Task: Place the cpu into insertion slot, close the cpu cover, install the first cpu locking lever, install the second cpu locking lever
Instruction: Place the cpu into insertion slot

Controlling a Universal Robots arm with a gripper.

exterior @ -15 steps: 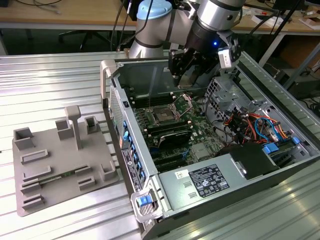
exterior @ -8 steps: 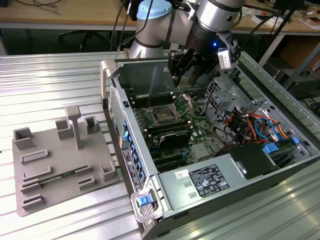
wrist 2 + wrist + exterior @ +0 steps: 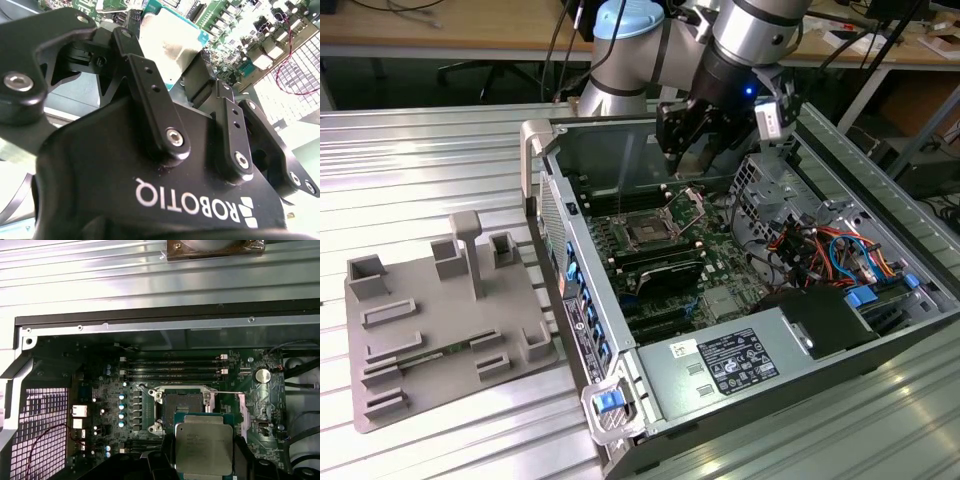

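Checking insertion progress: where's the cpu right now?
In the first wrist view the cpu is clamped between the jaws, hanging above the motherboard just short of the empty insertion slot, not yet seated.

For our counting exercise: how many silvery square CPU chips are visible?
1. The silvery square cpu chip is gripped by the black hand over the green motherboard, not in the dark-centred insertion slot.

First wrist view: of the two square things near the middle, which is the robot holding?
The cpu, silvery-topped, gripped at its sides by the gripper. The other square, the insertion slot, has a dark centre and sits empty on the green board.
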